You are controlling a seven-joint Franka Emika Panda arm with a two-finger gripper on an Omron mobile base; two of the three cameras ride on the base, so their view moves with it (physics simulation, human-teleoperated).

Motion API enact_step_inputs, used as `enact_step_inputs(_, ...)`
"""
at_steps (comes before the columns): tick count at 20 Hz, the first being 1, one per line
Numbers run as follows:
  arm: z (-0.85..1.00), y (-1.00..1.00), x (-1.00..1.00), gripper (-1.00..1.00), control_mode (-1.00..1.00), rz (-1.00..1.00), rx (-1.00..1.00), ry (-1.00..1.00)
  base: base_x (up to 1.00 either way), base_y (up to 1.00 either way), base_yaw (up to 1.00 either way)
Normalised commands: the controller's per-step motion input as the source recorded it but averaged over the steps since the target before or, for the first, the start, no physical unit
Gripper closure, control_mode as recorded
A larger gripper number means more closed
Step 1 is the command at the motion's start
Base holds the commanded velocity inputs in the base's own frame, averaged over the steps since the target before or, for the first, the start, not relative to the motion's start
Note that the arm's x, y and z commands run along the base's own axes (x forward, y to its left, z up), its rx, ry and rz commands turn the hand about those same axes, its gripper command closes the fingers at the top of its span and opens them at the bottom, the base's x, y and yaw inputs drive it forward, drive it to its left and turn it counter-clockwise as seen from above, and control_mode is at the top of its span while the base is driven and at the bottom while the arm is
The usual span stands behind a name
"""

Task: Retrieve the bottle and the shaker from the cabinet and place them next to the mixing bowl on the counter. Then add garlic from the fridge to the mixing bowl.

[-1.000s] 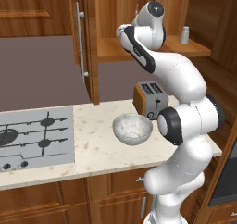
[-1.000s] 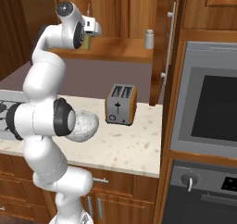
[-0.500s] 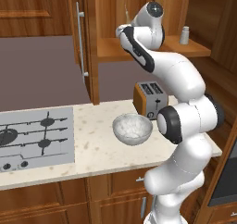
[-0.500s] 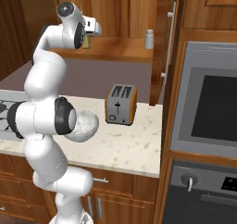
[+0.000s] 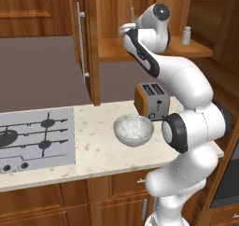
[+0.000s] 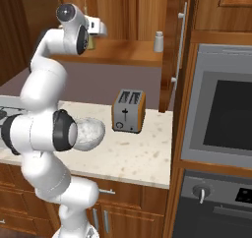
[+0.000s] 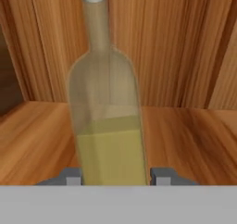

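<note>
Up at the cabinet (image 5: 140, 15), the arm is reaching onto the wooden shelf (image 6: 133, 52), and its door with the long silver bar handle (image 5: 81, 45) is standing open. Below, the counter (image 5: 93, 150) is carrying the grey gas hob (image 5: 32, 136), the orange-sided toaster (image 6: 129, 110) and the mixing bowl (image 5: 133, 130), which is sitting just in front of the toaster. On the shelf, the bottle (image 7: 109, 121) is standing upright, yellow-green oil filling its lower part, thin neck rising above. The gripper (image 7: 113, 176) is sitting around the bottle's base, half closed, its two dark fingertips (image 7: 71, 176) pressing one against each side of the glass, so it is gripping the bottle, whose bottom is hidden, so I cannot tell whether it is off the plank. Well apart to the right on the same shelf, the shaker (image 6: 158, 41) is standing untouched.
</note>
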Motion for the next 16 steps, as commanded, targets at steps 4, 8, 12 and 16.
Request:
enact_step_inputs(4, 0.0, -0.1, -0.65, 1.0, -1.0, -0.03, 0.15, -0.04, 0.0, 0.0, 0.0)
enact_step_inputs(8, 0.06, -0.13, -0.68, 1.0, -1.0, -0.01, 0.18, 0.0, 0.0, 0.0, 0.0)
enact_step_inputs(12, 0.42, 0.0, -0.6, 1.0, -1.0, 0.0, 0.03, 0.0, 0.0, 0.0, 0.0)
enact_step_inputs(16, 0.27, 0.0, -0.7, 1.0, -1.0, 0.0, 0.0, 0.0, 0.0, 0.0, 0.0)
